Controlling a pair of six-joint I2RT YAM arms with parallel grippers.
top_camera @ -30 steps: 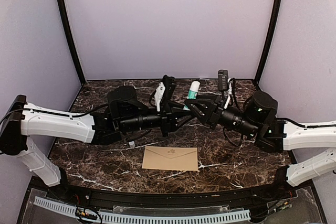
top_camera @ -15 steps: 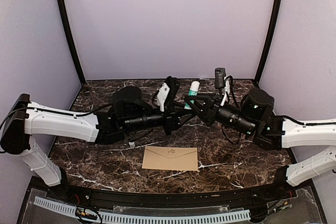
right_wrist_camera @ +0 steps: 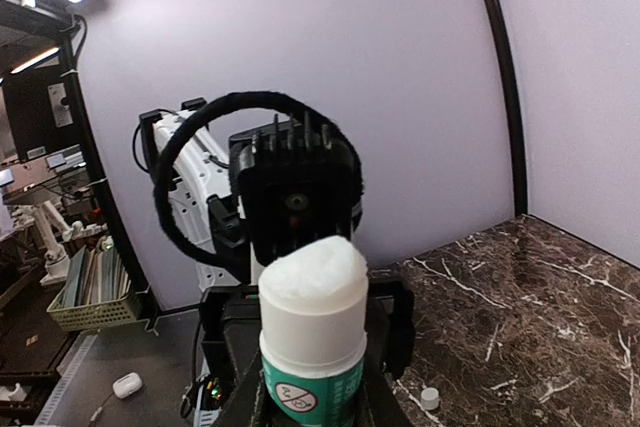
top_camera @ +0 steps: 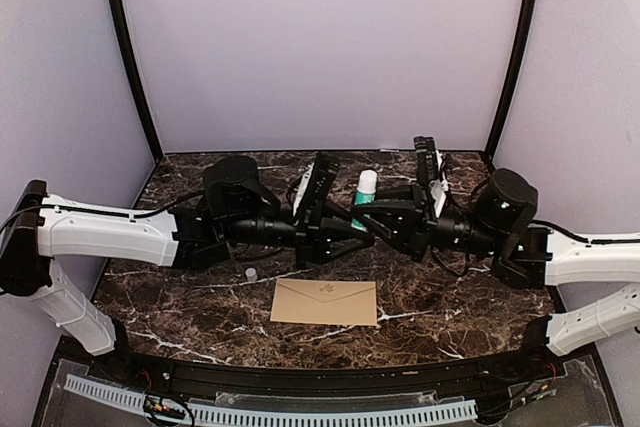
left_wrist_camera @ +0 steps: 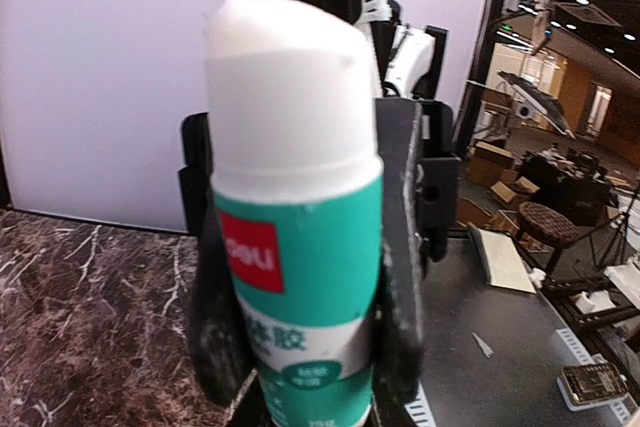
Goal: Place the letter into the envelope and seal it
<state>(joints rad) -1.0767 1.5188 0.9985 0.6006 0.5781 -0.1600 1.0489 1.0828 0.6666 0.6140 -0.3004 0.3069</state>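
Above the surface (top_camera: 450,297), behind the envelope (top_camera: 325,302), the left tool (left_wrist_camera: 305,347) and right tool (right_wrist_camera: 305,387) both clamp the uncapped glue stick (top_camera: 366,187) upright, probably to wind glue out for sealing.

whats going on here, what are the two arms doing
Both arms hold one uncapped glue stick upright between them, the left gripper and right gripper each closed on it. The brown envelope lies flat on the table in front, untouched. A small cap lies near it. No letter is in view.
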